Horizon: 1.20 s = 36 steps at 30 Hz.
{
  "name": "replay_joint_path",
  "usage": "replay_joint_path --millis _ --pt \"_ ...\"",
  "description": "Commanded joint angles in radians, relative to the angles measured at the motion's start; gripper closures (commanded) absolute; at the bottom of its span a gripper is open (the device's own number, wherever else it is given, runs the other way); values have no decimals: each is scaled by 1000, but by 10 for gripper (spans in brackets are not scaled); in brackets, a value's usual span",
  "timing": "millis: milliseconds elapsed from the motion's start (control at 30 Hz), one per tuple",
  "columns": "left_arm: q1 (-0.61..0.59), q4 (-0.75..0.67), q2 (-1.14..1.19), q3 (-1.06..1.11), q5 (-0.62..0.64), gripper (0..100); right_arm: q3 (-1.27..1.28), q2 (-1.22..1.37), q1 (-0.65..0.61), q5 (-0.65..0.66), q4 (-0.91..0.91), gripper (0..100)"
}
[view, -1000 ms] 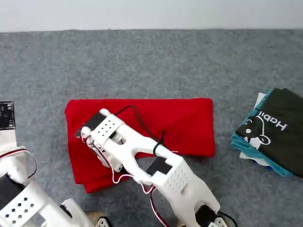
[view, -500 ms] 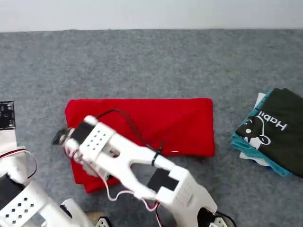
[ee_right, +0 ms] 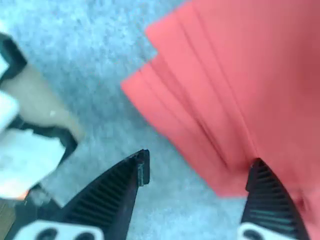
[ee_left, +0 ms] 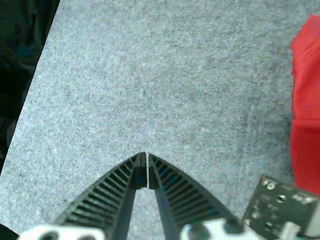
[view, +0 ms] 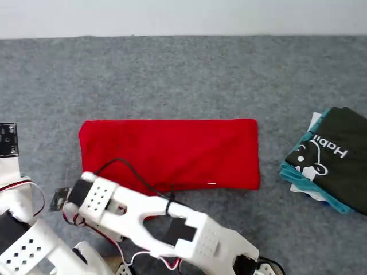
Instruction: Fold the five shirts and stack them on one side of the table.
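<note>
Right wrist view showing the right gripper gaping wide, gripping nothing, at the red shirt edge lying upper right; probably risking catching only some layers, pulling the fold apart.

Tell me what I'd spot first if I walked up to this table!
A bright red shirt, folded into a long strip, lies in the middle of the grey table. The right gripper hangs open over one corner of it, on the side near the arms. At the table's right edge sits a stack of folded shirts with a dark one on top.
</note>
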Motion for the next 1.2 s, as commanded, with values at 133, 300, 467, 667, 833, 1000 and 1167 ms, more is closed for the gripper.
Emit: replay_joint_path --millis 133,300,467,667,833,1000,1167 --pt "-5 5 -14 -24 8 985 -55 97 36 9 -94 886" --pt "-5 5 -14 -22 8 985 -55 104 91 5 -120 983" --pt "-5 5 -14 -19 8 984 -55 104 142 8 -140 985" --pt "-3 5 -12 -18 8 984 -167 102 166 9 -51 988" --pt "-3 5 -12 -18 8 984 -393 105 222 64 76 988" --pt "-3 5 -12 -18 6 983 -572 111 288 146 120 988" --pt "-3 3 -12 -22 6 983 -612 113 337 230 111 989"
